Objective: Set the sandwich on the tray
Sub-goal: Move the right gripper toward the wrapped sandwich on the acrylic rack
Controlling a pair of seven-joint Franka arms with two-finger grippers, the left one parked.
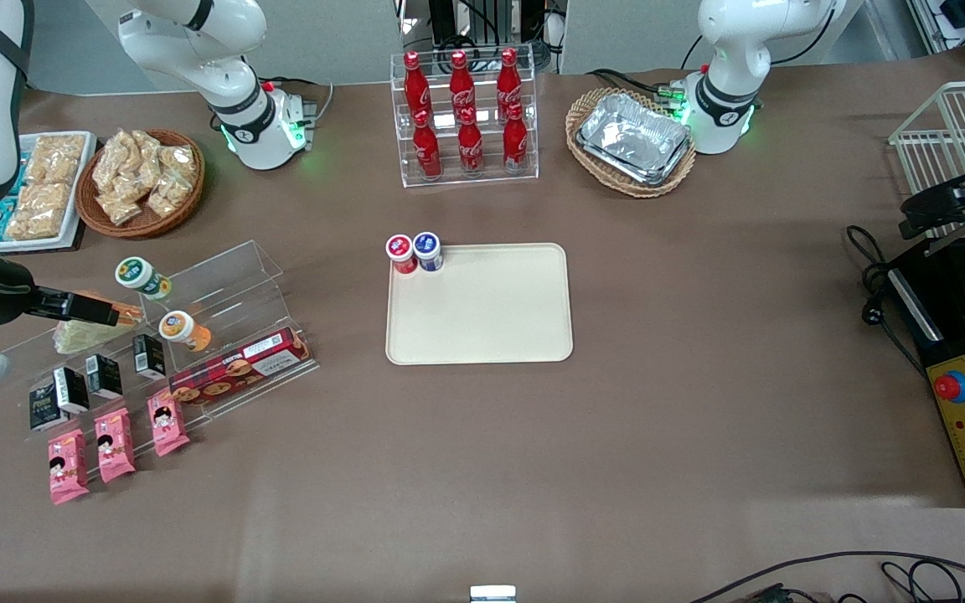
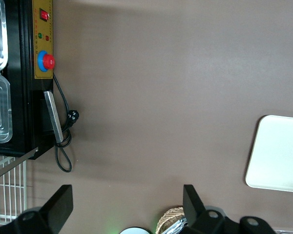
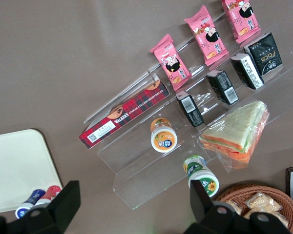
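The sandwich point(image 1: 85, 335) is a wrapped triangular wedge with orange and green filling, lying on a clear acrylic stand point(image 1: 223, 285) toward the working arm's end of the table. It also shows in the right wrist view point(image 3: 237, 131). The cream-beige tray point(image 1: 491, 318) lies flat mid-table, and also shows in the right wrist view point(image 3: 14, 165) and the left wrist view point(image 2: 278, 161). My right gripper point(image 1: 110, 314) hovers above the stand, to one side of the sandwich, apart from it. In the wrist view the gripper point(image 3: 132, 204) is wide open and empty.
A red-lidded cup point(image 1: 401, 253) and a blue-lidded cup point(image 1: 428, 249) stand on the tray's corner. The stand holds two small cups point(image 1: 185, 329), black cartons point(image 1: 101, 374), a cookie box point(image 1: 239, 364) and pink snack packets point(image 1: 114, 444). A cola rack point(image 1: 466, 117) and a foil-tray basket point(image 1: 633, 141) stand farther back.
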